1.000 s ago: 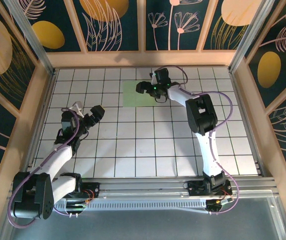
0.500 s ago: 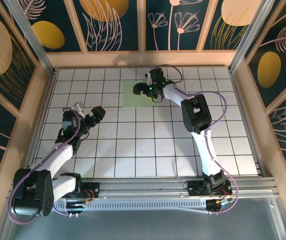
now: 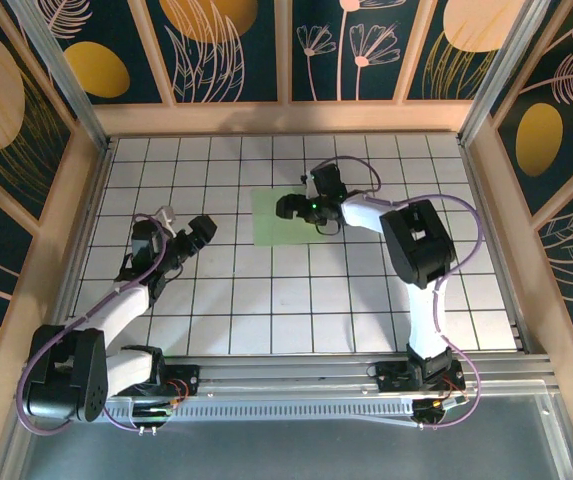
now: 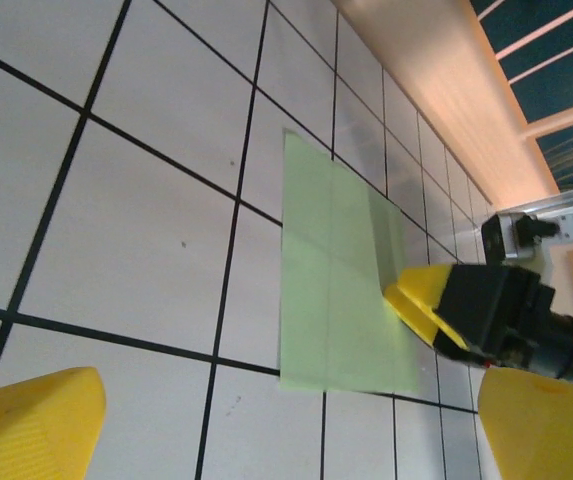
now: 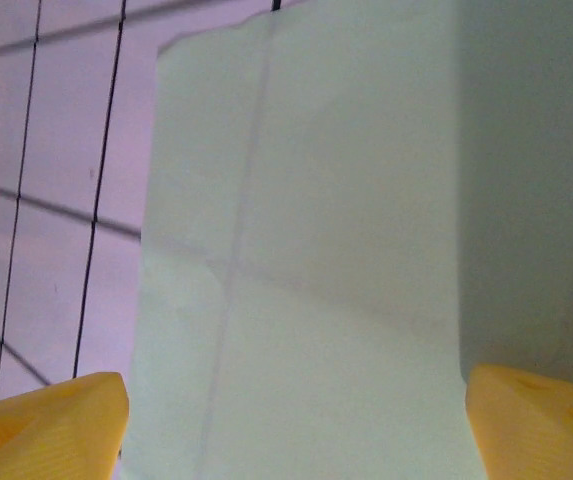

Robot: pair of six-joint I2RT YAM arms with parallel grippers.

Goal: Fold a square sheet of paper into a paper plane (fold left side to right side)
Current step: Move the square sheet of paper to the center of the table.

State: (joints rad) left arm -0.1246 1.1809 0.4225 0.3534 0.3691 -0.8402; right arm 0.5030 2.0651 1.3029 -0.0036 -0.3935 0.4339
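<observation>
- Edges of the square sheet of paper (image 3: pixel 278 218) are lying straight on the tiled table (image 3: pixel 296 305). In the top view the sheet is sitting in the far middle of the floor, flat along its left side.
- In the left wrist view its right half is lying flat where one yellow fingertip (image 4: pixel 418 300) of the right gripper (image 3: pixel 306 212) is touching it.
- Two tile joints (image 5: pixel 231 265) are showing faintly through the sheet in the right wrist view, and its right part is lying in shadow.
- The right gripper is pressing down on the sheet's right half with its jaws spread wide. The sheet is showing between the two tips and they are pinching nothing.
- The left gripper (image 3: pixel 194 232) is hanging to the left of the sheet, well apart from it, with bare tiles in between. Its jaws are also standing wide and are gripping nothing.
- Open floor is stretching on every side: the sheet is keeping clear of the far wooden wall (image 3: pixel 286 118). The widest free area is running from its near edge toward the arm bases.
- Compared with a second ago, the sheet is now lying nearer the arm bases, away from the far wall. The right gripper has come nearer with it.
- The right arm's elbow is now bending further to the right than before.
- The left gripper has edged only a little toward the sheet since then, with its jaws as wide as they were.
</observation>
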